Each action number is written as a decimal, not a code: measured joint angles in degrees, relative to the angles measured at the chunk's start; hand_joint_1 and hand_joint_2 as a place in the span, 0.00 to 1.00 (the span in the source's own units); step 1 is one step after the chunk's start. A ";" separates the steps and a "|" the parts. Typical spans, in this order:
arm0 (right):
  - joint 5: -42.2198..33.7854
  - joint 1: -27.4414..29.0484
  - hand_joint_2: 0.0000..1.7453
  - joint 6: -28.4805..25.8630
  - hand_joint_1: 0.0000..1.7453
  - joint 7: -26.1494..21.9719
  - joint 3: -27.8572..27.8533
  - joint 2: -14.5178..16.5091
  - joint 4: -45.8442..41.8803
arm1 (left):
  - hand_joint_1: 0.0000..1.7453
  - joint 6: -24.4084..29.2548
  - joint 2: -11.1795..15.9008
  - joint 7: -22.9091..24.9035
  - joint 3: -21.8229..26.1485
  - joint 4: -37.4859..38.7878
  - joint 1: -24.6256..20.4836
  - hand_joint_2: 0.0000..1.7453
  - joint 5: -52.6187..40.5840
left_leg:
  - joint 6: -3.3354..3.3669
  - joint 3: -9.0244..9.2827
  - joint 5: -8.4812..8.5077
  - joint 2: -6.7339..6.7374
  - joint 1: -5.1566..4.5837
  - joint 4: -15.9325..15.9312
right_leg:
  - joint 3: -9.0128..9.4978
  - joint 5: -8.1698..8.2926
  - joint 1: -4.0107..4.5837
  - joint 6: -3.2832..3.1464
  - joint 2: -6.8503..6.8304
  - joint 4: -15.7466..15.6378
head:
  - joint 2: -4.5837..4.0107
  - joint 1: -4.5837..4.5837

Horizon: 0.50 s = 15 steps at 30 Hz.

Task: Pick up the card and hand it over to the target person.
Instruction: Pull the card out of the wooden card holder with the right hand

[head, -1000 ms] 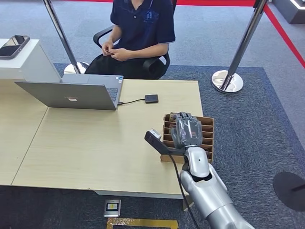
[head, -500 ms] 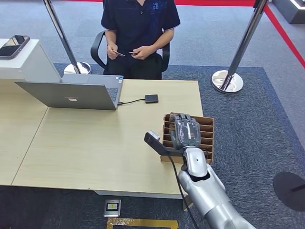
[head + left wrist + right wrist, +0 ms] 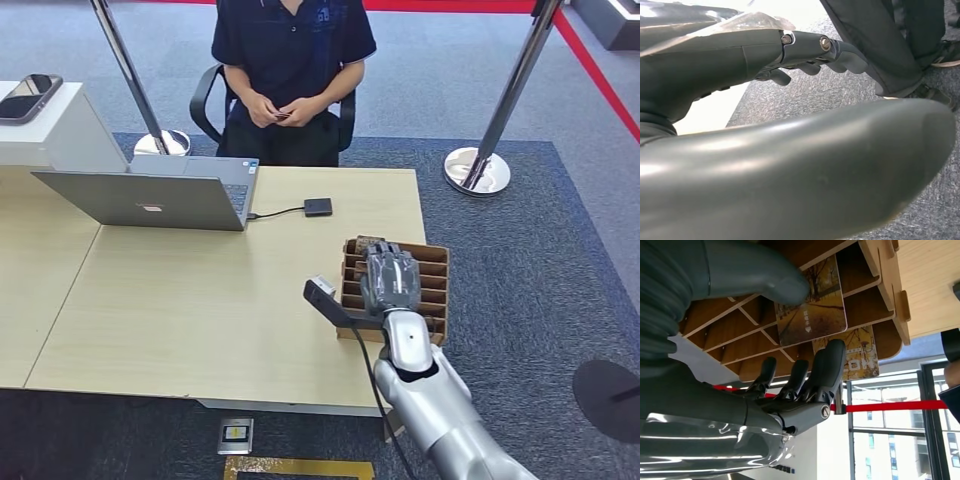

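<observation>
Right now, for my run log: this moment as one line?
phase: reaching | right hand: over card rack, thumb on card | left hand: hanging | person: seated

autumn-print card (image 3: 811, 310), upright in wooden rack (image 3: 881, 280)

My right arm (image 3: 438, 410) is smooth silver, ending in a right hand (image 3: 391, 277) of grey ribbed cover and dark fingers (image 3: 830, 365) with small round screws. A black cable (image 3: 377, 385) runs along it from a black bar-shaped wrist camera (image 3: 324, 298).
</observation>
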 joint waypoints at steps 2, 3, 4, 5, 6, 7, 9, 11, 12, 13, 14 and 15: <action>0.07 0.03 1.00 -0.06 0.49 0.00 0.00 0.05 0.05 | 0.00 -0.02 0.03 0.07 0.03 0.02 0.00 0.00 0.03 | 0.00 0.00 0.00 0.00 0.00 0.00 | 0.00 0.00 0.00 0.00 0.00 0.00 | 0.00 0.00; 0.10 0.05 1.00 -0.10 0.49 -0.01 0.00 0.07 0.07 | 0.00 -0.03 0.04 0.10 0.05 0.03 0.00 0.00 0.04 | 0.00 0.00 0.00 0.00 0.00 0.00 | 0.01 0.00 0.01 0.00 -0.01 0.00 | 0.00 0.00; 0.12 0.06 1.00 -0.12 0.50 -0.02 0.00 0.09 0.08 | 0.00 -0.03 0.05 0.14 0.05 0.03 0.00 0.00 0.04 | 0.00 0.00 0.00 -0.01 0.01 0.01 | 0.01 0.00 0.01 0.00 -0.01 0.00 | 0.00 0.00; 0.12 0.06 1.00 -0.12 0.50 -0.02 0.00 0.09 0.08 | 0.00 -0.03 0.05 0.14 0.05 0.03 0.00 0.00 0.04 | 0.00 0.01 -0.01 -0.01 0.00 0.00 | 0.02 0.00 0.00 0.00 0.00 0.00 | 0.00 0.00; 0.12 0.06 1.00 -0.12 0.50 -0.02 0.00 0.09 0.08 | 0.00 -0.03 0.05 0.14 0.05 0.03 0.00 0.00 0.04 | 0.00 0.02 -0.01 -0.02 0.01 0.01 | 0.03 -0.01 0.00 0.00 0.00 0.00 | 0.00 0.00; 0.13 0.05 1.00 -0.11 0.52 -0.07 0.01 0.12 0.10 | 0.00 -0.02 0.04 0.19 0.06 0.03 -0.01 0.00 0.05 | 0.00 0.01 -0.01 -0.01 0.01 0.01 | 0.02 0.00 0.01 0.00 0.00 0.00 | 0.00 0.00; 0.18 -0.04 1.00 -0.04 0.59 -0.25 0.05 0.27 0.24 | 0.00 0.00 0.03 0.32 0.13 0.02 -0.01 0.00 0.12 | 0.00 0.01 0.00 0.00 0.00 0.01 | 0.01 0.00 0.00 0.00 -0.01 0.00 | 0.00 0.00; 0.18 -0.16 1.00 0.13 0.67 -0.43 0.05 0.59 0.49 | 0.00 0.02 0.04 0.38 0.20 0.01 -0.01 0.00 0.18 | 0.00 0.01 0.00 0.00 0.00 0.01 | 0.01 0.00 0.00 0.00 0.00 0.00 | 0.00 0.00; 0.16 -0.18 1.00 0.18 0.70 -0.45 0.03 0.75 0.59 | 0.00 0.02 0.05 0.36 0.19 0.01 0.00 0.00 0.16 | 0.00 0.01 -0.01 0.00 0.00 0.00 | 0.01 0.00 0.00 0.00 0.00 0.00 | 0.00 0.00; 0.17 -0.16 1.00 0.16 0.72 -0.40 0.00 0.86 0.66 | 0.00 0.01 0.06 0.34 0.15 0.01 0.01 0.00 0.12 | 0.00 0.01 0.00 0.02 0.00 0.00 | 0.01 0.00 0.00 -0.01 0.01 0.00 | 0.00 0.00; 0.20 -0.13 1.00 0.08 0.73 -0.33 -0.03 0.87 0.68 | 0.00 0.00 0.06 0.31 0.11 0.02 0.01 0.00 0.07 | 0.00 0.01 0.01 0.04 0.00 -0.01 | 0.00 0.02 0.01 -0.01 0.01 -0.01 | 0.00 0.00; 0.24 -0.10 1.00 -0.04 0.74 -0.25 -0.08 0.86 0.71 | 0.00 -0.02 0.06 0.31 0.04 0.03 0.02 0.00 -0.01 | 0.00 -0.01 0.03 0.07 0.00 -0.02 | -0.02 0.04 0.01 -0.02 0.01 -0.03 | 0.00 0.00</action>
